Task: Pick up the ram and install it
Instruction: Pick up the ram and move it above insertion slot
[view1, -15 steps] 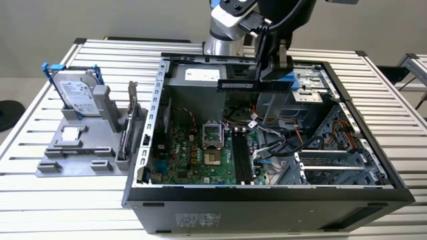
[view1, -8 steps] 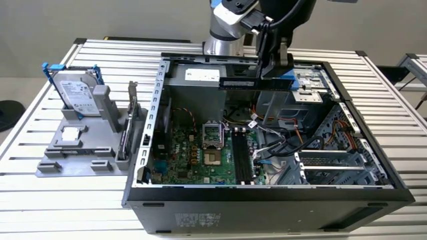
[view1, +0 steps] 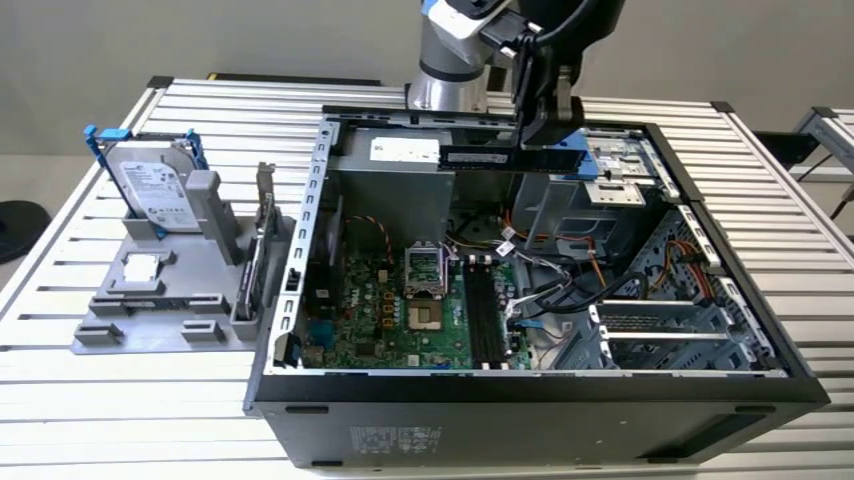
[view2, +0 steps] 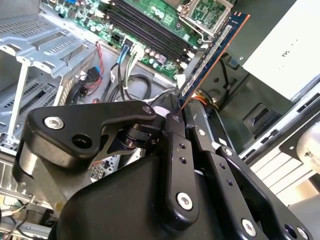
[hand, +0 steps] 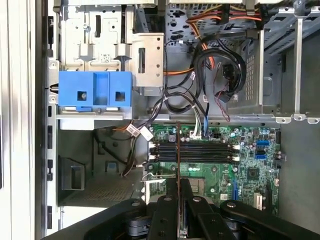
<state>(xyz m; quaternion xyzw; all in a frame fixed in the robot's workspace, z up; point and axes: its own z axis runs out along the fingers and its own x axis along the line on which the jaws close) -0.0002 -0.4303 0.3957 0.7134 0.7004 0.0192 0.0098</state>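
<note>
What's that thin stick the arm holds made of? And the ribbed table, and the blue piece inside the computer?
The ram stick looks like rigid blue circuit board, probably fibreglass laminate, with a coppery edge. The table looks like pale matte metal, likely aluminium, given its ribbed slats. The blue piece seems moulded plastic: uniform colour, soft sheen.

Ram (view1: 491, 157): long, thin, dark blue board. Held level and on edge, upper centre of the exterior view; pinched near its middle in gripper (view2: 176, 106).
</note>
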